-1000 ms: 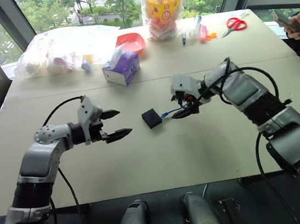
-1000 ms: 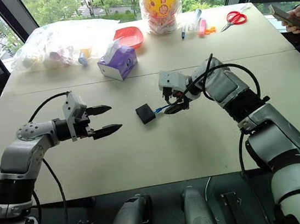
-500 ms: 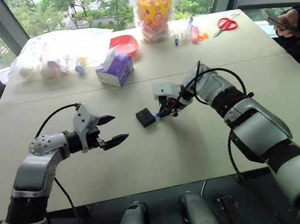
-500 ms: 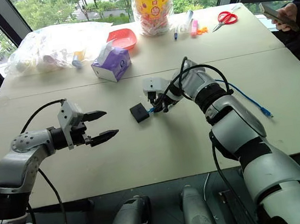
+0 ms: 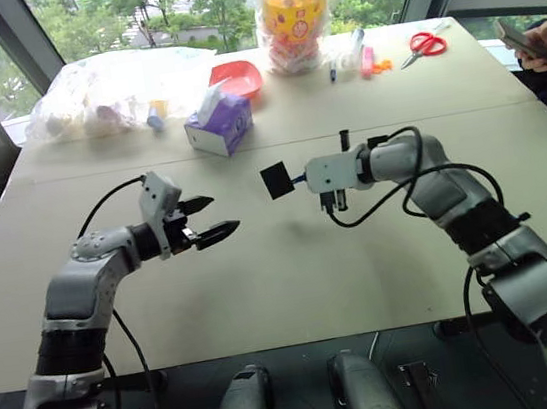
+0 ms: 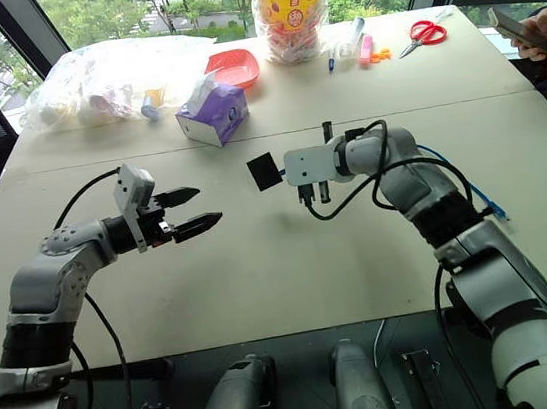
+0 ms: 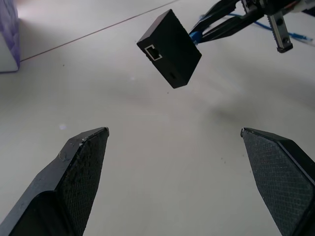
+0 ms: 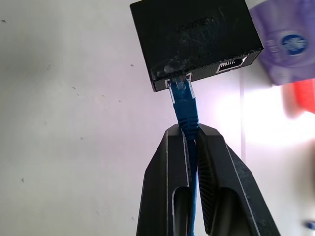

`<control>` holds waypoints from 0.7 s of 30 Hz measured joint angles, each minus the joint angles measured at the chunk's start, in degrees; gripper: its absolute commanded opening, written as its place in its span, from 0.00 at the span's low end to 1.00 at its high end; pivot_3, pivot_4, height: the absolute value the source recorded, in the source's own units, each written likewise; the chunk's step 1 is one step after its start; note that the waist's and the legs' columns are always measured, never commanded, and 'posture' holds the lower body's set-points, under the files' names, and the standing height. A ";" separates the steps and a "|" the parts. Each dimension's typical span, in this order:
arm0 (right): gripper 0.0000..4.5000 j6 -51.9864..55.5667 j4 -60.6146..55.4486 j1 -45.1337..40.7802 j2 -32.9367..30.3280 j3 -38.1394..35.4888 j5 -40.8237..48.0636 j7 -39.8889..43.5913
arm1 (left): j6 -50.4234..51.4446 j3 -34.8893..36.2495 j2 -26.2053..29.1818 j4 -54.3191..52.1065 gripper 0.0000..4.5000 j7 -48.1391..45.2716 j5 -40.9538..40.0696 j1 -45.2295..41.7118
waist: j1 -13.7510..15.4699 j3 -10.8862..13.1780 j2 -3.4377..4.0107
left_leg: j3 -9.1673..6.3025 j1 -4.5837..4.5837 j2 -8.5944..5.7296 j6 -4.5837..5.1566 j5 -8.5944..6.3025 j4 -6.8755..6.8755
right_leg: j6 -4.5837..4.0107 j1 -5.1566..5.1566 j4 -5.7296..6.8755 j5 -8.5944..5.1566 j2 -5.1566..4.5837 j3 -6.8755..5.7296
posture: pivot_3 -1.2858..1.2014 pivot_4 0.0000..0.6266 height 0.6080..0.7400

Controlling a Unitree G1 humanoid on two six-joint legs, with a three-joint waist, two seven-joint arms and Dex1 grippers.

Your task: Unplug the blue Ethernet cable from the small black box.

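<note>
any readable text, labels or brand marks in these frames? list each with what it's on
None can be read.
Small black box: faint embossed lettering on its top face, too blurred to read.
Purple tissue box: round blue-and-white emblem, no legible words.
Yellow printed container in a clear bag: cartoon print, text too small to read.
</note>
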 measured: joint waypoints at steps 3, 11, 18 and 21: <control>0.01 -1.03 -11.06 6.10 -0.04 -2.20 -0.72 -3.74 | 4.12 0.19 -1.29 1.02 1.00 -0.62 -3.20 -3.66 | -0.45 0.00 0.00 | 0.17 0.07 0.02 0.01 0.00 0.03 | 0.00 0.00 0.07 0.00 0.02 0.12 | 0.52 0.24 1.00; 0.01 -0.72 -22.54 10.15 -0.15 -2.59 -3.51 -5.13 | 14.42 0.40 -0.93 1.33 1.00 -3.69 -10.60 -7.72 | -0.29 0.03 -0.05 | 0.20 0.11 0.05 0.03 0.00 0.49 | 0.00 0.04 0.50 -0.01 0.04 0.19 | 0.52 0.24 1.00; 0.00 0.68 -25.19 10.14 0.00 -2.60 -2.37 -3.14 | 15.04 0.82 -1.15 1.95 0.94 -3.63 -11.76 -8.50 | -0.18 0.05 -0.09 | 0.15 0.11 0.10 0.05 -0.02 0.83 | -0.02 0.19 0.61 -0.02 0.04 0.19 | 0.52 0.24 1.00; 0.00 1.33 -25.63 10.14 -0.04 -2.60 -1.84 -1.96 | 15.04 1.55 -1.88 2.13 0.70 -3.50 -11.85 -8.60 | -0.15 0.05 -0.09 | 0.15 0.11 0.10 0.06 -0.02 0.84 | -0.02 0.19 0.61 -0.03 0.04 0.19 | 0.52 0.24 1.00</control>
